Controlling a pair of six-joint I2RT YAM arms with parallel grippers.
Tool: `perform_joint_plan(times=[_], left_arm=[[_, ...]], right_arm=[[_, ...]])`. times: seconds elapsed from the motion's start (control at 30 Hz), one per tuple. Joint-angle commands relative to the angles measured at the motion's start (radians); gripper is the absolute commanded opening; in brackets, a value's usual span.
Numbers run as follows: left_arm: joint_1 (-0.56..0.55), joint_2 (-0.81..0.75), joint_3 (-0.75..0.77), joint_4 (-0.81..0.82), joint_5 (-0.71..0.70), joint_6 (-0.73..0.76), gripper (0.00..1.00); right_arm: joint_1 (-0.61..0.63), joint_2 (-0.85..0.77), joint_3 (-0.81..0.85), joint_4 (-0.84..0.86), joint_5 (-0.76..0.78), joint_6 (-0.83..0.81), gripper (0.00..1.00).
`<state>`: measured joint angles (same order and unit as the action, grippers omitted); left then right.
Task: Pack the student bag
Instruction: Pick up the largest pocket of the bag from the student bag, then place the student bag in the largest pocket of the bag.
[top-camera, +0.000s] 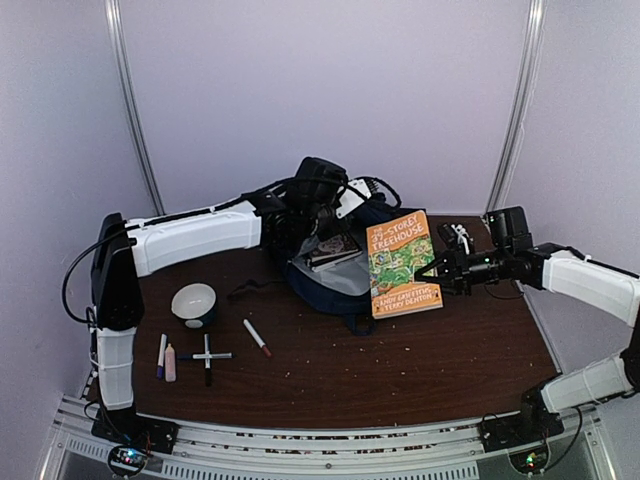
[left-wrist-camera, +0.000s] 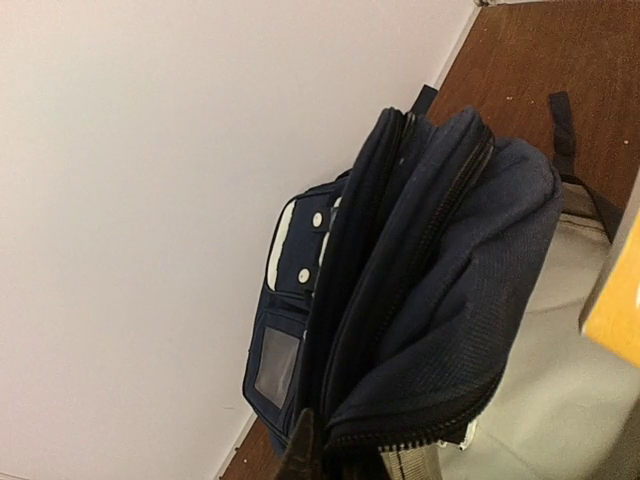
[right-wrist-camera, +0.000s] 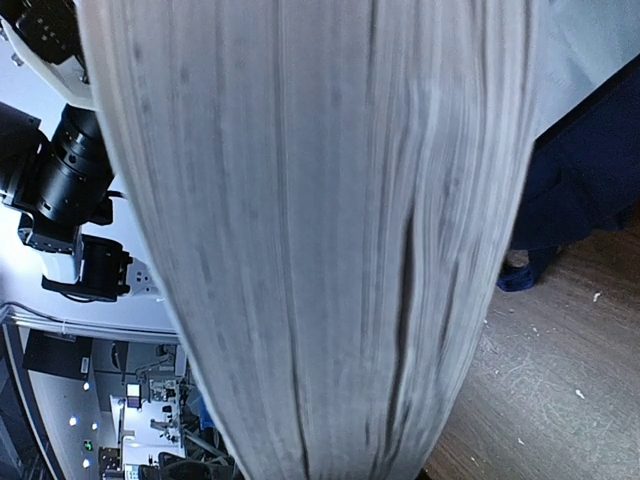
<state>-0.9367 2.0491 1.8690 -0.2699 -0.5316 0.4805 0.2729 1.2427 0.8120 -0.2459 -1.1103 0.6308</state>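
Note:
The student bag, navy with grey lining, lies open at the back middle of the table. My left gripper is shut on the zipped rim of its opening and holds the flap up; only the dark fingertips show. An orange paperback book is held tilted in the air at the bag's right side. My right gripper is shut on its right edge. The book's grey page edge fills the right wrist view and hides that gripper's fingers. A corner of the book hangs over the grey lining.
A white bowl sits at the left. Markers and a small pink stick lie near the front left. A dark flat item lies inside the bag. White walls close in behind.

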Motion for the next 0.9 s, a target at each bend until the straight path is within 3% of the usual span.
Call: perform_joint_plan(times=[0.0, 0.23, 0.43, 0.63, 0.87], left_arm=[[0.004, -0.07, 0.083, 0.087, 0.027, -0.05, 0.0], [0.004, -0.078, 0.089, 0.071, 0.022, -0.062, 0.0], [0.004, -0.078, 0.096, 0.068, 0.016, -0.065, 0.0], [0.004, -0.105, 0.088, 0.05, 0.025, -0.104, 0.0], [0.003, -0.218, -0.021, 0.097, 0.068, -0.132, 0.0]], right_arm=[[0.062, 0.041, 0.019, 0.144, -0.052, 0.039, 0.0], [0.161, 0.152, -0.019, 0.429, -0.08, 0.243, 0.0], [0.244, 0.235, -0.077, 0.792, -0.042, 0.477, 0.0], [0.308, 0.355, -0.052, 0.955, -0.043, 0.612, 0.0], [0.31, 0.495, 0.004, 1.16, -0.04, 0.761, 0.0]])
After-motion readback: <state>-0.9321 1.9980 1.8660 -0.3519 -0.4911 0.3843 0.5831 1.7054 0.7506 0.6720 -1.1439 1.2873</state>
